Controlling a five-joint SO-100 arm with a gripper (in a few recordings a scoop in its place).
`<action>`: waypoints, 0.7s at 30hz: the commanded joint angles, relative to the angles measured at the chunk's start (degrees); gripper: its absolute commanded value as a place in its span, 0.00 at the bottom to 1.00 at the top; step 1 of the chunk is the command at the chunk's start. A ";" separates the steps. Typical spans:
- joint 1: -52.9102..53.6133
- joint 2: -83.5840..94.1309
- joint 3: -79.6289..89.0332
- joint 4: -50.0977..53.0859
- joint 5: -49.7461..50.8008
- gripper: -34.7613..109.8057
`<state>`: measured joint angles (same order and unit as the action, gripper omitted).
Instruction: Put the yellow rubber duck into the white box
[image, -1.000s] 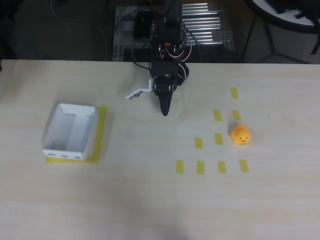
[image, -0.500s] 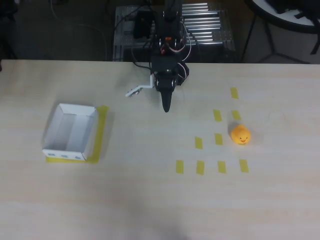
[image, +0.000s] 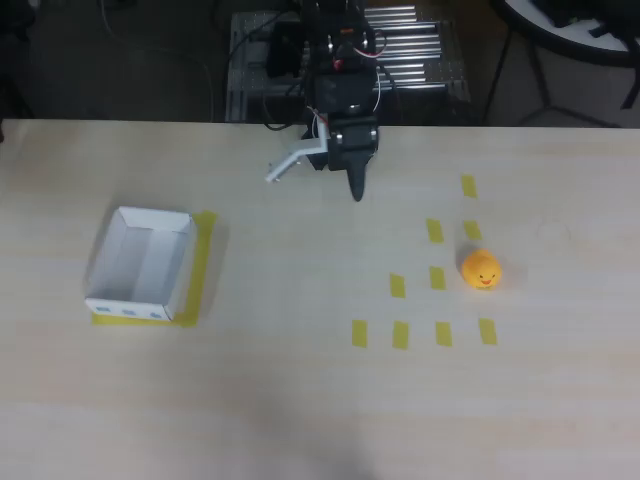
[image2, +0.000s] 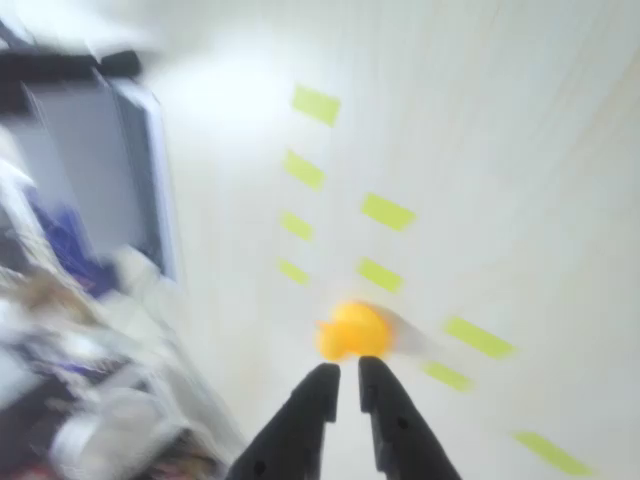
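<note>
The yellow rubber duck (image: 481, 269) sits on the table at the right, among yellow tape marks. In the blurred wrist view the duck (image2: 352, 330) lies just beyond my fingertips. The white box (image: 128, 309) stands at the left of the table, open on top and with nothing inside it. My gripper (image: 357, 194) hangs over the table's back middle, well left of and behind the duck and far right of the box. In the wrist view my gripper (image2: 342, 376) shows two black fingers nearly together, shut on nothing.
Several yellow tape marks (image: 437, 278) lie around the duck. A yellow tape strip (image: 203, 262) runs along the box's right side. Behind the table's back edge stand a metal rack (image: 410, 50) and cables. A white bracket (image: 288, 166) sticks out left of the gripper.
The arm has swung to the right and drawn back toward the table's rear edge. The duck and the box have not moved.
</note>
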<state>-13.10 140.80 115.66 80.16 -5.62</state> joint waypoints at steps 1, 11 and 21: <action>-6.33 -9.05 -14.33 7.29 -10.20 0.28; -13.01 -22.50 -22.15 11.51 -17.67 0.59; -23.03 -41.40 -26.81 11.78 -20.30 0.63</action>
<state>-31.38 104.59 95.98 92.11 -24.17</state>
